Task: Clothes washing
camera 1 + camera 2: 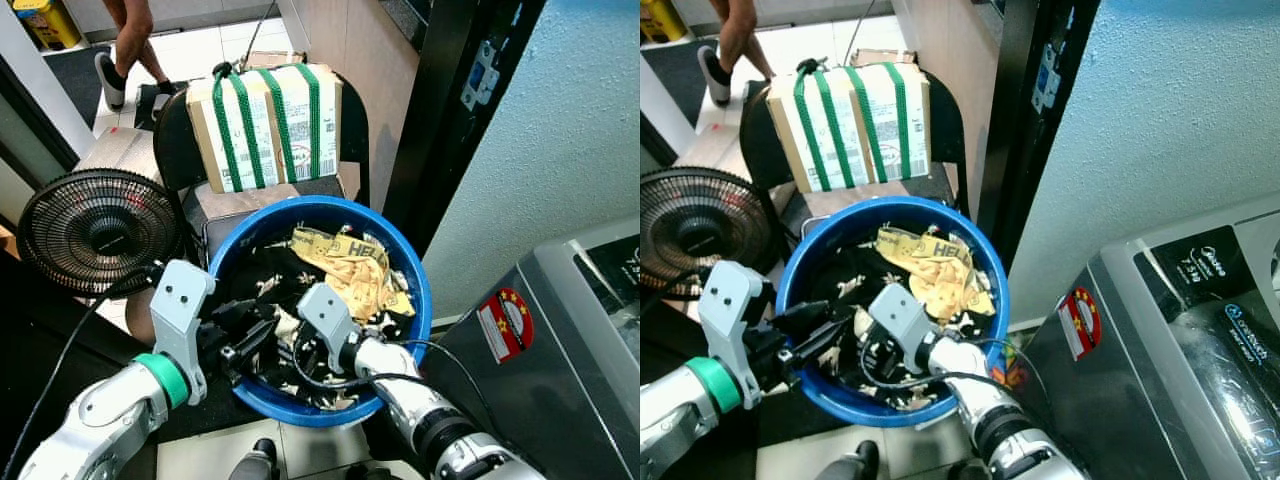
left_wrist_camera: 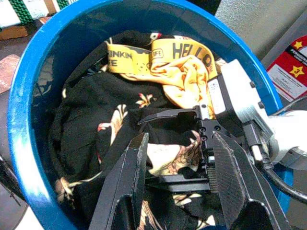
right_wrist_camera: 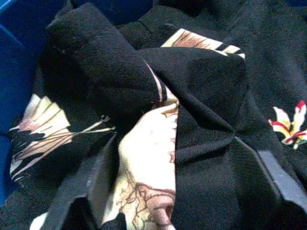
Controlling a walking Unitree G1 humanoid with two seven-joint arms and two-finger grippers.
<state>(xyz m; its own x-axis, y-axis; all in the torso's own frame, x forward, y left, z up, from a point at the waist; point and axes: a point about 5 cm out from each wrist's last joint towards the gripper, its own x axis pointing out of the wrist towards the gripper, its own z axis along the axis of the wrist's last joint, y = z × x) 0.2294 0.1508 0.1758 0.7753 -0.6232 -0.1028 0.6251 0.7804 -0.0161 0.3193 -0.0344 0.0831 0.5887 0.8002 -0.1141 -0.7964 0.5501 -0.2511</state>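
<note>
Black floral garment lies crumpled in the blue tub, yellow lettered cloth at its 1 o'clock. Left claw and right claw both gape, empty, over a raised fold. Soft, light, limp: pinch that ridge.

Around the blue basin, room is running tight: a chair with a strapped box is crowding its far rim, a fan is standing just beside it, and the washing machine is closing in opposite. Only the basin's open top is offering passage.
</note>
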